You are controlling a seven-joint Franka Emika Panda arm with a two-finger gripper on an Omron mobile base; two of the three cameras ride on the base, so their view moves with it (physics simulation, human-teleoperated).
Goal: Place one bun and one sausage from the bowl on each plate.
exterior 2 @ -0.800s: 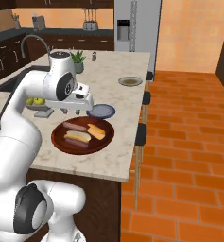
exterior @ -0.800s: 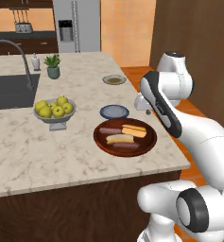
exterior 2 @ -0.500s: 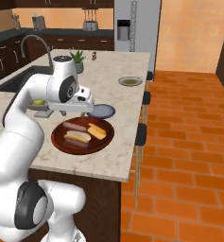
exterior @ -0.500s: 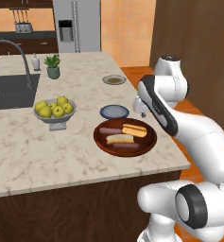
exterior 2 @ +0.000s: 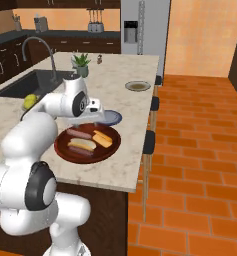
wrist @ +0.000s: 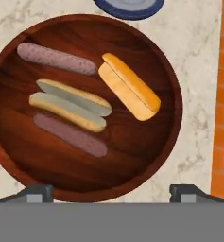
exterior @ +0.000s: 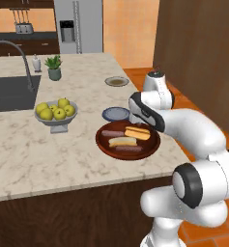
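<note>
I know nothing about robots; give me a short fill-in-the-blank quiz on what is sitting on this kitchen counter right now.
1. The wooden bowl holds two buns and ____ sausages.
2. The blue-grey plate has ____ food on it.
3. The grey footed bowl holds yellow-green ____.
Missing words: two; no; apples.

You have open air above the bowl [wrist: 19, 156], where two buns [wrist: 71, 105] and two sausages [wrist: 70, 135] lie side by side with narrow gaps between them, so any reach for one passes close to its neighbour. The blue plate [exterior: 116, 114] sits just beside the bowl's far rim, and the apple bowl [exterior: 56, 116] stands to its left with bare table [exterior: 48, 159] between. The far plate [exterior: 117, 81] lies well apart, with bare table around it.
</note>
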